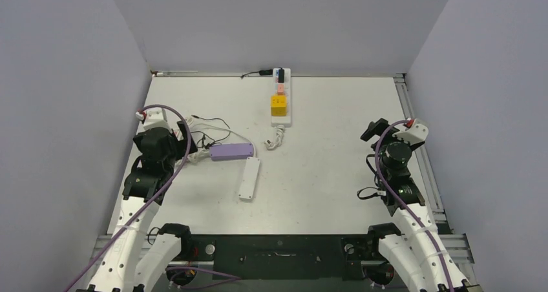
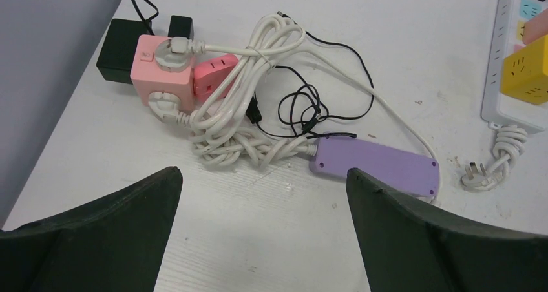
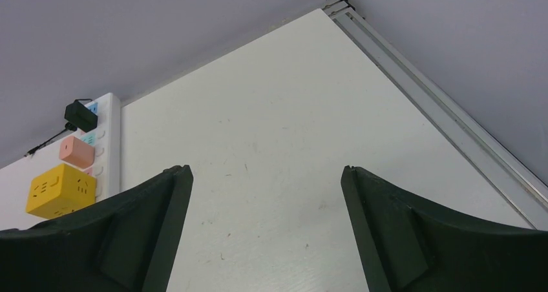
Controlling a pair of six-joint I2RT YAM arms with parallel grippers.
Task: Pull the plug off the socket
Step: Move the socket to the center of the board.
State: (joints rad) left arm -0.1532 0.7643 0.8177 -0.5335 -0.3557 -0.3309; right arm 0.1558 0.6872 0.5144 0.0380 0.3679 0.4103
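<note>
A white power strip (image 1: 286, 119) lies at the back middle of the table. It carries a yellow cube adapter (image 1: 278, 105), a pink plug (image 1: 280, 87) and a black plug (image 1: 280, 73), also visible as the yellow cube (image 3: 61, 188), pink plug (image 3: 76, 151) and black plug (image 3: 81, 114). Near the left arm a pink cube socket (image 2: 163, 75) holds two white plugs (image 2: 173, 52), their cables tangled. My left gripper (image 2: 263, 176) hovers open short of the purple strip (image 2: 375, 163), holding nothing. My right gripper (image 3: 266, 172) stands open over bare table, right of the white strip.
A second white strip (image 1: 249, 177) lies near the table's middle front. Black adapters (image 2: 119, 58) sit behind the pink cube. A loose white plug (image 2: 477, 176) and coiled cord lie below the far strip. A metal rail (image 3: 439, 104) runs along the right edge; grey walls enclose the table.
</note>
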